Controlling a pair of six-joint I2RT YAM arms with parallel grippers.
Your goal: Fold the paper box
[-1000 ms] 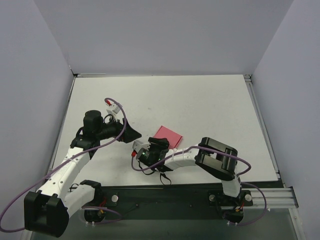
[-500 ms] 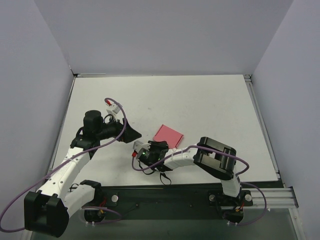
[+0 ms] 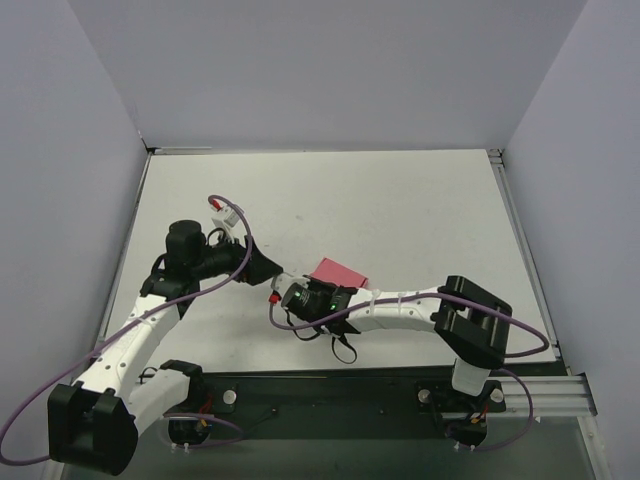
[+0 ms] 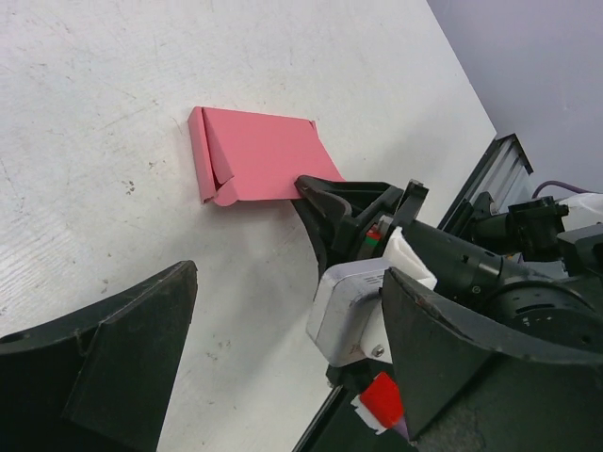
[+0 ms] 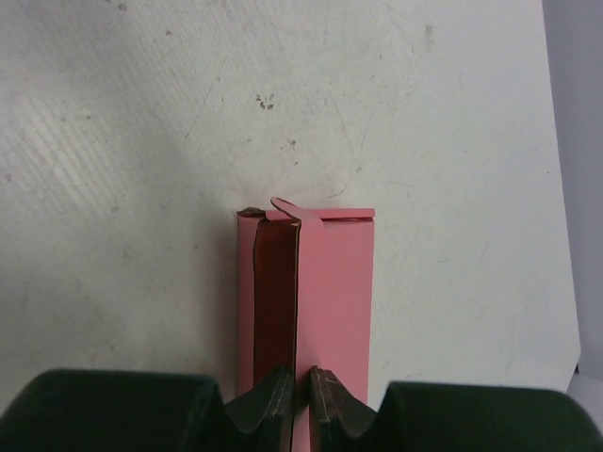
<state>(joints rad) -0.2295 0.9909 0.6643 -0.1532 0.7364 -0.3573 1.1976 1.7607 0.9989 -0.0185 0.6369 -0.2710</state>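
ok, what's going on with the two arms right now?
They are working on folding the paper box, a pink card piece lying on the white table. The right gripper is pinched shut on the box's near edge, with one thin panel between its fingers. The left gripper hovers just left of the box, jaws wide open and empty, not touching it. The box looks only partly folded, with one end flap sticking out.
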